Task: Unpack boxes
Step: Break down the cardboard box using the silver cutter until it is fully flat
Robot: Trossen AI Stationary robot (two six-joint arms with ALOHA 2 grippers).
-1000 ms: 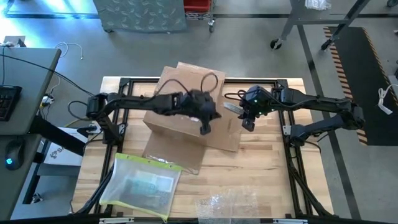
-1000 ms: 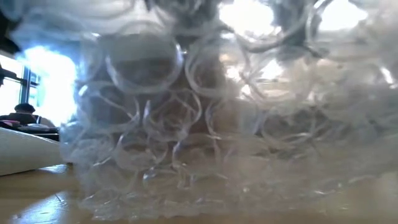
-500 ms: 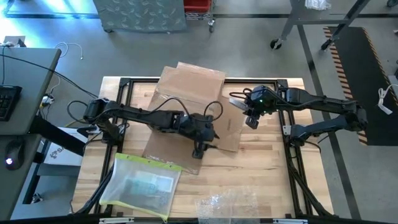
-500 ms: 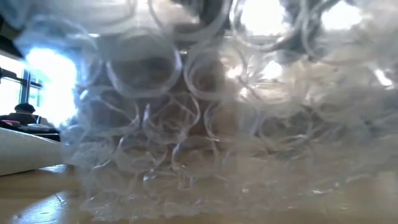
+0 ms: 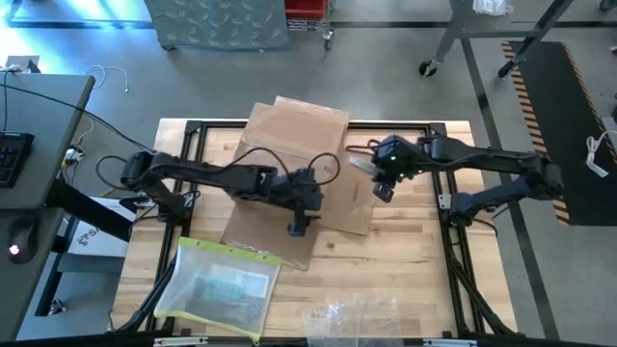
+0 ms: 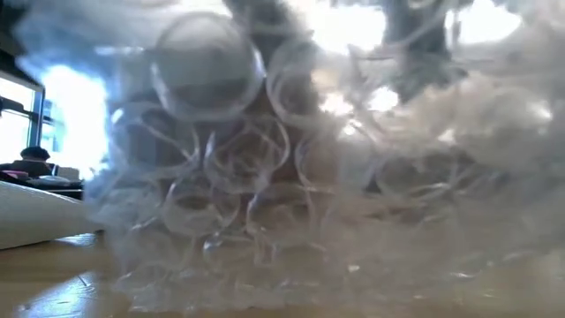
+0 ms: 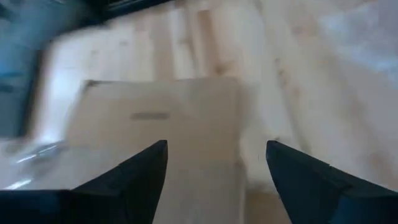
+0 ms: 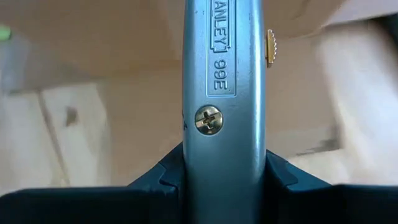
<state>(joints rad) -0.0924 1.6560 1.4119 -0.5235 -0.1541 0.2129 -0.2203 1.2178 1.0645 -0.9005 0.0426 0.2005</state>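
The brown cardboard box [image 5: 289, 154] lies mid-table with its flaps spread; its near flap [image 5: 260, 236] rests flat on the wood. My left gripper [image 5: 297, 228] hovers open well above that flap. The left wrist view shows the two dark fingers [image 7: 216, 149] apart with cardboard [image 7: 155, 118] and bare wood below. My right gripper [image 5: 384, 188] is at the box's right side, shut on a grey metal utility knife [image 5: 361, 164]. Bubble wrap hides both arms in the low view. My right gripper pinches the knife's grey body [image 8: 224, 134] between its two fingers [image 8: 155, 186], one on each flat-edged side. The knife lies across the fingers and juts out to one side. It is lifted clear above the cardboard, slanting downward.
A clear sleeve with a yellow edge [image 5: 217, 287] lies at the near left. Crinkly bubble wrap [image 5: 357, 318] sits at the near edge and fills the low view [image 6: 282, 177]. Black frame rails [image 5: 453, 241] border the tabletop. Bare wood shows at the near right.
My left gripper has swung from over the middle of the box toward the table's near edge and a little left. It has rolled somewhat and has opened, and it now stands over the near flap. The box looks the same as a second ago.
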